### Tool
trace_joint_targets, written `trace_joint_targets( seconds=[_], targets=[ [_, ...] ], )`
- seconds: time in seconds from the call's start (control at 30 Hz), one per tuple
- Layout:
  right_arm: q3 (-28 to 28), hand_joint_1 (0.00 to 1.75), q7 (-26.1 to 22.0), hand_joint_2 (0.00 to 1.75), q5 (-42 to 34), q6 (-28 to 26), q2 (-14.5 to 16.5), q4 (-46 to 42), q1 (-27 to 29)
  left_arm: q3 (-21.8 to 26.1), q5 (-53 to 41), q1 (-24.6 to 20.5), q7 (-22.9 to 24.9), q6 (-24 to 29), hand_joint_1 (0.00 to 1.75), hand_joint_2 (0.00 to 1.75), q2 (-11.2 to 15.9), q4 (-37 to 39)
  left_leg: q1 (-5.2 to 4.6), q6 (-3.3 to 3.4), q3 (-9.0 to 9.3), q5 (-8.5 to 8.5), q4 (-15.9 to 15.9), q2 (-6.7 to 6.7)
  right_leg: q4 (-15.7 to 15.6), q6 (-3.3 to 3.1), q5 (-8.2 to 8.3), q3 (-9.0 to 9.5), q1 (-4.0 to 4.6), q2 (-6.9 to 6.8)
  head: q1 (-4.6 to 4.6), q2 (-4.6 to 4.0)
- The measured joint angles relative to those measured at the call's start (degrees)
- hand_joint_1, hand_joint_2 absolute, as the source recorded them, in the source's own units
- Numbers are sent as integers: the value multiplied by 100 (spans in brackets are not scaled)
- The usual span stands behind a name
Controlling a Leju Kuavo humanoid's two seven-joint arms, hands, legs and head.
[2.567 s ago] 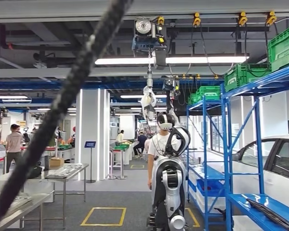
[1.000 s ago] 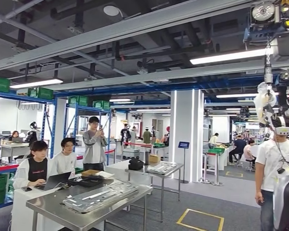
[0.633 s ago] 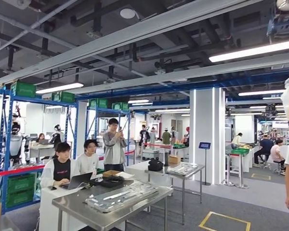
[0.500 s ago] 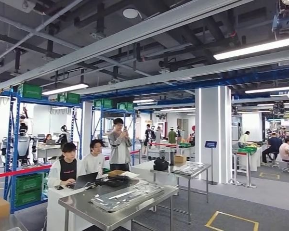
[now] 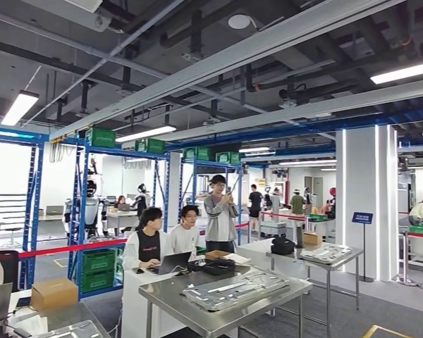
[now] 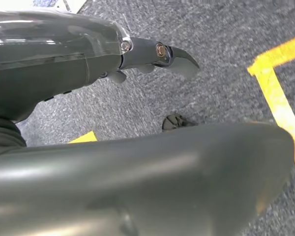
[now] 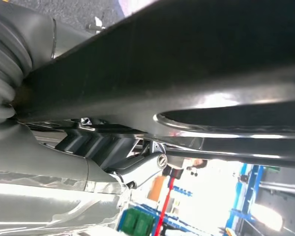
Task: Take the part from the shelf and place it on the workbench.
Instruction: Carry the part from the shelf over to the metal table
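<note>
**Facing the workbench, part in the right hand**

Gripping a long dark part (image 7: 213,64), the right hand (image 7: 64,191) holds it from one side; the left hand (image 6: 64,64) is empty, away from it over the floor. Ahead stands a steel workbench (image 5: 199,318) bearing metal panels (image 5: 236,289).

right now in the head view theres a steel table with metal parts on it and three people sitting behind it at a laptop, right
Not quite. The steel table with the metal parts is there, but the head view shows two people sitting behind it at the laptop; the third person stands behind them.
</note>
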Motion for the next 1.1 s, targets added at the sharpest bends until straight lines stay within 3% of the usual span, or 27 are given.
trace_joint_targets(
  seconds=[0.07,0.13,0.17,0.2,0.27,0.33,0.4,0.47,0.53,0.6,0.67,0.7,0.77,0.83,0.9,0.97,1.03,1.1],
  targets=[
    [1,175,-2,175,-4,-1,-4,0,11,-1,4,-9,2,-1,0,175,1,0,9,62,2,10,-7,-87,562,25,-341,-245,-17,254,0,0],
    [1,175,-2,175,-5,0,-9,8,40,-2,13,-18,2,-4,0,175,2,-1,-14,96,4,8,-6,-197,1383,17,-670,-647,-13,360,0,0],
    [2,175,-1,175,-5,0,-10,14,57,-2,19,-17,3,-6,0,175,2,-1,-29,103,7,7,-5,-262,1614,3,-696,-779,-5,373,0,0],
    [2,175,0,175,-6,1,-10,18,70,-2,28,-14,5,-8,0,175,2,-1,-43,106,14,6,-4,-331,1620,-20,-604,-810,6,387,0,0],
    [2,175,1,175,-9,0,-10,20,80,-2,40,-11,9,-10,0,175,0,0,-58,107,30,6,-3,-472,970,-101,-148,-571,41,501,0,0],
    [1,175,1,175,-14,-1,-11,19,85,-2,43,-17,10,-13,0,175,-9,1,-61,96,23,10,1,-600,234,-187,181,-271,65,731,1,0],
    [1,175,2,175,-17,-1,-12,19,88,-2,43,-5,12,-16,0,175,-16,2,-42,57,-6,24,-1,-712,-15,-221,219,-167,79,819,1,0],
    [1,175,3,175,-20,0,-9,16,80,-2,43,28,14,-18,0,175,-15,3,-40,1,-19,27,-14,-776,-87,-237,235,-132,64,705,-1,0],
    [2,175,3,175,-26,0,-3,11,81,-2,43,35,14,-21,0,175,-16,4,-63,-48,-107,-131,178,-575,-174,-270,267,-85,28,565,-1,0],
    [2,175,3,175,-32,0,-2,13,99,-2,44,14,9,-24,0,175,-15,4,-49,-101,-410,-485,822,-279,-203,-289,273,-66,20,412,0,0],
    [2,175,3,175,-35,1,-2,18,120,-2,47,6,-1,-24,0,175,-10,4,-6,-161,-713,-706,1456,-178,-198,-280,258,-62,19,260,0,0],
    [3,175,3,175,-36,1,-2,20,128,-2,49,13,-7,-25,0,175,-9,4,18,-189,-732,-662,1503,-155,-193,-268,246,-55,14,192,0,0],
    [2,175,2,175,-37,1,-1,20,134,-2,49,29,-18,-34,0,175,-7,4,61,-239,-434,-302,929,-59,-162,-219,203,-30,-7,73,0,0],
    [-4,175,1,175,-40,1,-1,17,135,-2,50,21,-26,-47,0,175,-4,4,51,-230,-77,-50,237,115,-112,-146,143,-11,-2,-24,1,0],
    [-10,175,-3,175,-42,1,-1,15,134,-2,51,17,-28,-53,0,175,-3,4,18,-149,13,-44,41,159,-86,-84,111,4,18,-94,1,0],
    [-14,175,-5,175,-44,1,-1,12,132,-2,52,33,-30,-54,0,175,1,4,13,-57,1,-32,42,56,-90,-23,89,34,2,-141,0,0],
    [-19,175,-7,175,-47,1,-1,2,133,-2,54,37,-31,-55,0,175,3,4,25,16,4,-17,33,-30,87,27,-76,-16,-25,11,0,0],
    [-25,175,-9,175,-50,1,-7,-5,148,-2,54,26,-33,-56,0,175,4,4,26,70,3,-9,29,-120,741,38,-444,-302,-33,263,0,0]
  ],
)
